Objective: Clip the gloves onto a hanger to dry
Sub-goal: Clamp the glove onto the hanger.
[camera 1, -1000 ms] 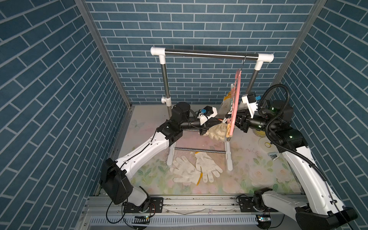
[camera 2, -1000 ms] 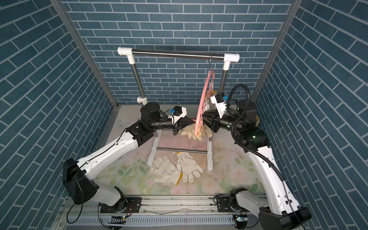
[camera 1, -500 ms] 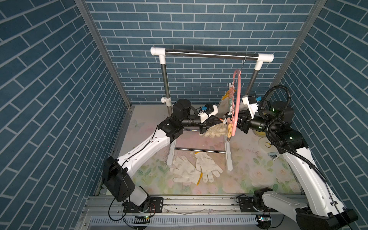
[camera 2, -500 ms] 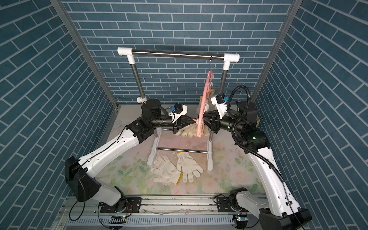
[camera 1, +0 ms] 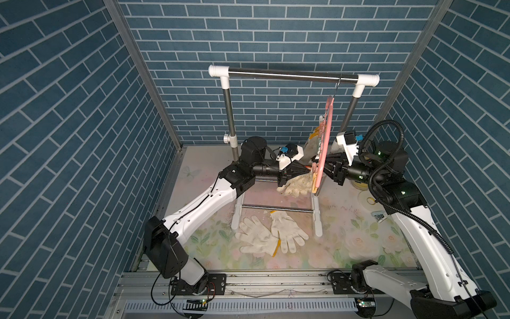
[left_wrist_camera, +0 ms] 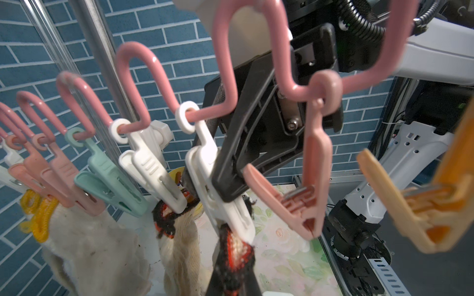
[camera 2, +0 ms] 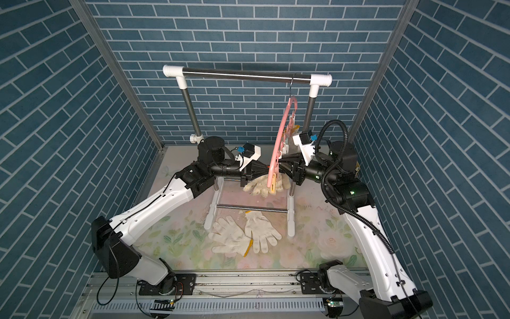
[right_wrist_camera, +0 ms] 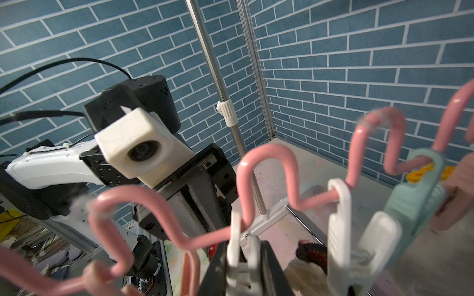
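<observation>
The pink hanger [camera 1: 326, 132] [camera 2: 279, 146] hangs by its hook from the rack's bar, with clips along its lower edge. My left gripper [left_wrist_camera: 233, 279] [camera 1: 307, 169] is shut on a cream glove [camera 1: 296, 185] [camera 2: 262, 187], holding its black-and-red cuff [left_wrist_camera: 237, 252] up against the mouth of a white clip [left_wrist_camera: 218, 194] [right_wrist_camera: 242, 266]. My right gripper [right_wrist_camera: 243, 274] [camera 1: 321, 166] is shut on that clip's handles from the far side. Two more gloves [left_wrist_camera: 84, 246] [left_wrist_camera: 179, 246] hang from neighbouring clips. Another two gloves [camera 1: 271, 234] [camera 2: 245, 234] lie on the floral mat.
The steel-tube rack [camera 1: 289, 75] stands over the mat, its feet [camera 1: 318, 221] beside the loose gloves. Empty pink [left_wrist_camera: 297, 205] and orange [left_wrist_camera: 423, 217] clips dangle close to my left gripper. Small yellow items [camera 1: 362, 187] lie at the right behind my right arm.
My left gripper has edged slightly up and toward the hanger with the glove. My right gripper has stayed on the white clip, and the hanger has barely shifted.
</observation>
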Robot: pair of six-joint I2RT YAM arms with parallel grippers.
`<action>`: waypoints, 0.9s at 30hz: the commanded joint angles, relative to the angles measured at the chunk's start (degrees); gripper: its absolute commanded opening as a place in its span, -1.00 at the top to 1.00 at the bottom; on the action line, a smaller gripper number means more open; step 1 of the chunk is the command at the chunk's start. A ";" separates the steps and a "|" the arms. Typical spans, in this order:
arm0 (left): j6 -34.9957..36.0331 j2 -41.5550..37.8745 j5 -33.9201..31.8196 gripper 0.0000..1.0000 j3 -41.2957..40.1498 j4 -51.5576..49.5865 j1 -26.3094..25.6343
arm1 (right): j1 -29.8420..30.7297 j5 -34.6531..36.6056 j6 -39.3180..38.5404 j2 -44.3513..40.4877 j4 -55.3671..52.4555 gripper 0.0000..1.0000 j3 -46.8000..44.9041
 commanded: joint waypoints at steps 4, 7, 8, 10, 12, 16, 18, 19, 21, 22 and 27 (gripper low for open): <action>-1.32 -0.50 4.50 1.00 2.32 3.63 -1.59 | -0.39 2.74 -3.27 0.27 0.24 0.99 -1.34; -1.21 -1.18 4.01 1.00 1.61 4.15 -1.59 | -0.35 3.00 -3.25 0.29 0.33 0.99 -1.45; -1.19 -1.46 3.82 1.00 1.27 4.40 -1.61 | -0.35 3.07 -3.17 0.34 0.43 0.98 -1.45; -1.17 -1.81 3.67 1.00 0.73 4.84 -1.57 | -0.35 3.04 -3.08 0.31 0.61 0.99 -1.54; -1.17 -2.19 3.87 1.00 0.24 5.28 -1.57 | -0.30 2.98 -3.14 0.43 0.67 0.98 -1.54; -3.51 -3.16 5.10 1.00 -1.02 9.13 -1.54 | -0.30 3.19 -3.18 0.34 1.16 1.00 -2.15; -5.52 -3.67 6.03 1.00 -1.64 11.85 -1.52 | -0.35 3.54 -3.08 -0.02 2.00 1.00 -2.73; -6.28 -3.74 6.35 1.00 -1.69 12.72 -1.51 | -0.31 3.72 -3.01 -0.17 2.49 1.00 -2.99; -6.70 -3.70 6.81 1.00 -1.23 12.82 -1.43 | -0.33 3.90 -2.99 -0.27 3.11 1.00 -3.15; -6.71 -3.78 6.93 1.00 -1.04 12.69 -1.42 | -0.35 3.91 -2.99 -0.22 3.25 1.00 -3.12; -6.92 -4.13 7.46 1.00 -1.27 12.85 -1.54 | -0.33 4.19 -2.88 -0.06 3.66 1.00 -3.34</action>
